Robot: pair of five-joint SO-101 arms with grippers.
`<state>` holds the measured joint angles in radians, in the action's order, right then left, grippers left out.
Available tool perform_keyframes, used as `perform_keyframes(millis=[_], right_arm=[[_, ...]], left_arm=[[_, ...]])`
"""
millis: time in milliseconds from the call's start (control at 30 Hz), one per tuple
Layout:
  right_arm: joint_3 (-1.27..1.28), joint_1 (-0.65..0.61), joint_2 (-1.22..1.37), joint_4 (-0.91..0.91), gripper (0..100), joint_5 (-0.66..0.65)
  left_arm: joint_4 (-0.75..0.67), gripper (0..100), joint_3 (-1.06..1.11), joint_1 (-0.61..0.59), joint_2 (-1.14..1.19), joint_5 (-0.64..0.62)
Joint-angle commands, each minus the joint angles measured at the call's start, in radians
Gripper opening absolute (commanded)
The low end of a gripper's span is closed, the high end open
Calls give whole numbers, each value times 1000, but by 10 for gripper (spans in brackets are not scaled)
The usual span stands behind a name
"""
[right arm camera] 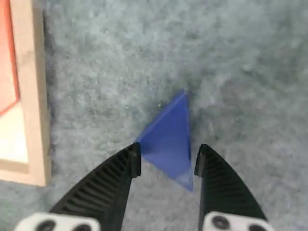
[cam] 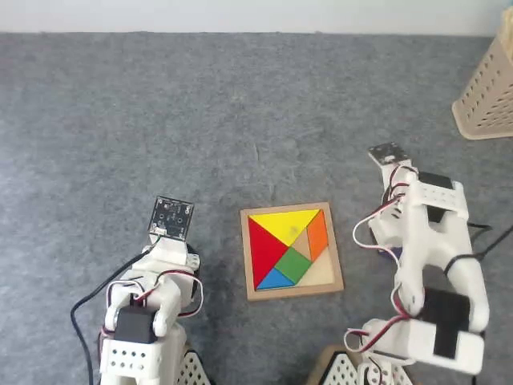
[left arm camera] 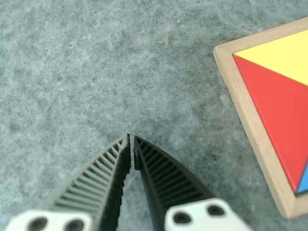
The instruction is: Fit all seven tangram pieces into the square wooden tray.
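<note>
The blue triangle [right arm camera: 169,140] lies flat on the grey table [cam: 200,120], just beside the outer rim of the tray [right arm camera: 36,96]. In the high view the tray [cam: 285,208] sits low in the centre of the frame, with the right arm at the right side. A red triangle [cam: 267,249] and a yellow triangle [cam: 282,223] are among the pieces already seated. A patch of pale bare wood [cam: 322,277] shows at the tray's lower right corner.

The right claw [right arm camera: 168,156] stands apart, its two fingers straddling the blue triangle. One fingertip [right arm camera: 136,155] is at or very near a corner, though contact cannot be confirmed. The left claw [left arm camera: 131,139] is drawn together on nothing, over bare table beside the tray's rim [left arm camera: 240,106].

The piece looks like a thin, stiff, painted block that is light and not fragile. Its glossy faces would probably slide easily against hard fingers. Lying flat on the fuzzy covering, it offers only its narrow edges to pinch, so the fingers would likely need to press down into the nap to catch them. Because the sides taper, a squeeze across two slanted edges could make it slip out toward a point. A hold near the wider middle looks safer, with one finger on the long edge and the other on the opposite corner.
</note>
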<state>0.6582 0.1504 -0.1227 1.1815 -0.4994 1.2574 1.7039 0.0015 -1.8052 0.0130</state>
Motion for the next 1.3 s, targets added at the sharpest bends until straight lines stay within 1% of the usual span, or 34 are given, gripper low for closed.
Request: perform_keyframes(millis=[0,133,233,333,467,567,767,833,1000,1067,1133,1267], right_arm=[[-52,-53,-162,56,184,17],[-29,-136,-222,113,186,-3],[14,-168,-180,79,228,-8],[12,-142,-105,1,255,58],[3,-125,2,-27,254,23],[-9,-111,71,-50,254,21],[-63,-35,194,-61,252,23],[-84,-10,226,-61,225,23],[-124,12,271,-50,93,41],[-135,8,265,-47,73,57],[-152,-1,239,-15,101,31],[-161,-36,116,51,207,-40]], left_arm=[[6,12,-19,-6,-21,-6],[6,12,-19,-6,-21,-6],[6,12,-19,-6,-21,-6],[6,12,-19,-5,-21,-6],[6,12,-19,-5,-21,-6],[6,12,-19,-6,-21,-6],[6,12,-19,-6,-21,-6],[6,12,-19,-6,-21,-6],[6,12,-19,-6,-21,-6],[6,12,-19,-6,-21,-6],[6,12,-19,-6,-21,-6],[6,12,-19,-6,-21,-6]])
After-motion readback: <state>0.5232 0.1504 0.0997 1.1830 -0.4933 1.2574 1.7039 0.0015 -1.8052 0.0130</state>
